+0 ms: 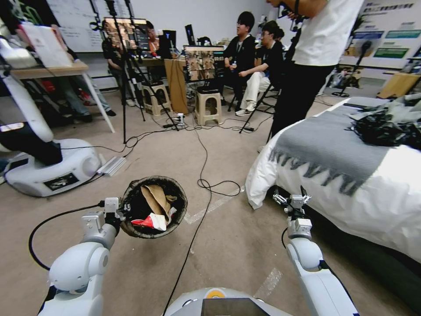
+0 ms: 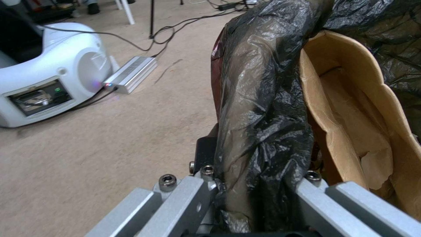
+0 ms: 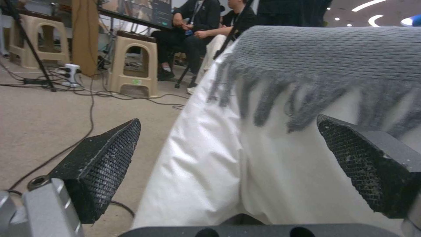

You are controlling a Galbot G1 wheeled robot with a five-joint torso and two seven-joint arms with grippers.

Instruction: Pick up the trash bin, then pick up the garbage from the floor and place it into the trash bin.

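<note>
The left hand point(image 1: 119, 213) is clamped on the rim of the small round trash bin with the black plastic bag liner point(image 1: 175, 189), holding it up off the beige carpet floor point(image 1: 228, 245) in front of the robot. From the left wrist, the metal fingers point(image 2: 184, 204) pinch the bunched black liner point(image 2: 263, 125) from both sides, the rim caught between them. Inside the bin sits garbage: a flat brown paper bag point(image 1: 157, 199) standing against the inner wall, and just below it a red-and-white crumpled wrapper point(image 1: 151, 221) lying nearer the left hand. The brown bag shows close up in the left wrist view too point(image 2: 351, 108), pressed right against the liner.

Over on the right, the right hand point(image 1: 293, 201) hangs low beside the bed with the white sheet point(image 1: 372, 206), fingers spread wide and holding nothing. In the right wrist view the two black textured pads point(image 3: 101, 164) stand well apart, with the white sheet point(image 3: 210, 154) and the fringed grey knitted blanket point(image 3: 333, 56) between and beyond them. A black cable point(image 1: 197, 219) snakes across the carpet between the two arms. To the left of the bin, a white rounded robot base point(image 1: 52, 169) rests on the floor.
</note>
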